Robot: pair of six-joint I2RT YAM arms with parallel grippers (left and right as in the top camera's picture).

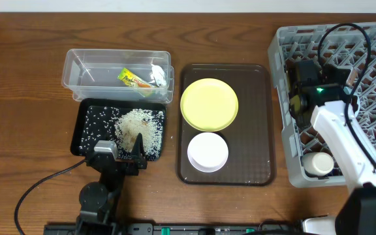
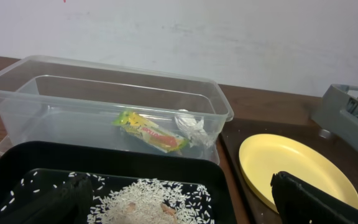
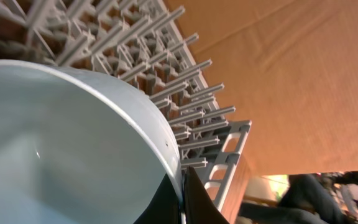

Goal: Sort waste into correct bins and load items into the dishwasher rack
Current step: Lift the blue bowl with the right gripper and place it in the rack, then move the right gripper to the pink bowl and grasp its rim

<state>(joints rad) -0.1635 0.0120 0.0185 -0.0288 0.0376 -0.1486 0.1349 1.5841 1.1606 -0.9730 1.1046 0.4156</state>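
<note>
The right gripper is clamped on the rim of the bowl (pale blue, glossy), with the rack just beyond, while the left gripper gapes empty above rice.

clear plastic tub; smooth bowl; plastic rack; grained wood table

No legible text, brand or number. Print on the snack wrapper, in the clear tub ahead of the left jaws, too blurred to read.
</note>
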